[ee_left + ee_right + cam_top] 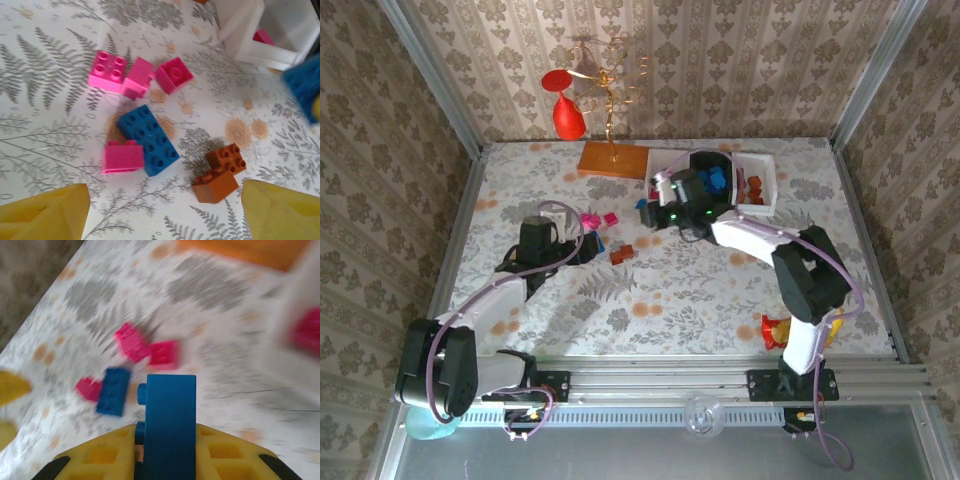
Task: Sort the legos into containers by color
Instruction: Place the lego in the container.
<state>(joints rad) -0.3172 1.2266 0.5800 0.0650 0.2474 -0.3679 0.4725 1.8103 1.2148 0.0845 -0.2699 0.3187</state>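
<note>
My right gripper (650, 208) is shut on a blue lego (170, 420), held on end above the table just left of the containers. My left gripper (162, 215) hangs open over a loose cluster: three pink legos (137, 77), a long blue one (148, 139) with a pink one (123, 156) against it, and two joined brown ones (220, 172). Nothing sits between its yellow fingers (45, 212). A white tray (665, 160) holds a pink lego (263, 36). The black tray (705, 158) holds blue ones, the other white tray (770, 170) brown ones.
A gold wire stand on a flat orange base (613, 158) rises at the back, with a red ornament (568, 115) hanging on it. A red-yellow snack packet (775, 330) lies near the right arm's base. Patterned walls enclose the table on three sides.
</note>
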